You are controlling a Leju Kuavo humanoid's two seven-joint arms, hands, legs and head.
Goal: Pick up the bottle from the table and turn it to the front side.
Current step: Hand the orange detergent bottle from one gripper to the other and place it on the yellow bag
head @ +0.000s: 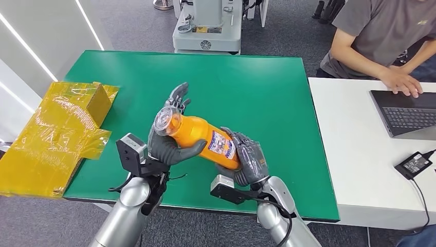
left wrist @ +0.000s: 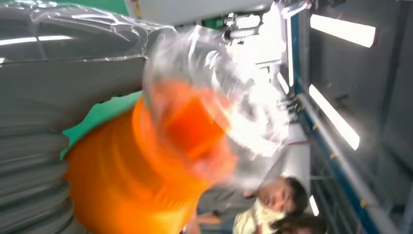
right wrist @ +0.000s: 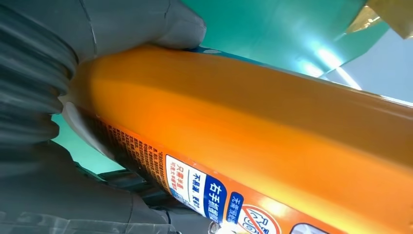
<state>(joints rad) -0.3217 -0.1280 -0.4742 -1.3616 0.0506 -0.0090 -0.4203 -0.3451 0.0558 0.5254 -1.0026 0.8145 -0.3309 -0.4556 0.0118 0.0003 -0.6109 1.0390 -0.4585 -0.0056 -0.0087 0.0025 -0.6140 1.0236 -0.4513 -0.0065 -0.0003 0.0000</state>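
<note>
Together, two hands, left hand (head: 172, 144) and right hand (head: 249, 157), hold one bottle (head: 198, 136).

The robot's arms are smooth silver tubes, each ending in a dark grey left hand (head: 172, 139) and right hand (head: 248, 157) with ribbed grey covers. Just behind each hand sits a black boxy wrist camera mount, with thin black cables looping beside it.

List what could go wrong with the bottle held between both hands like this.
1. The orange bottle lies tilted above the green table, held by the left hand near the clear cap and the right hand at the base; loosening either could drop it.
2. Turning it may slide the smooth body through the fingers.
</note>
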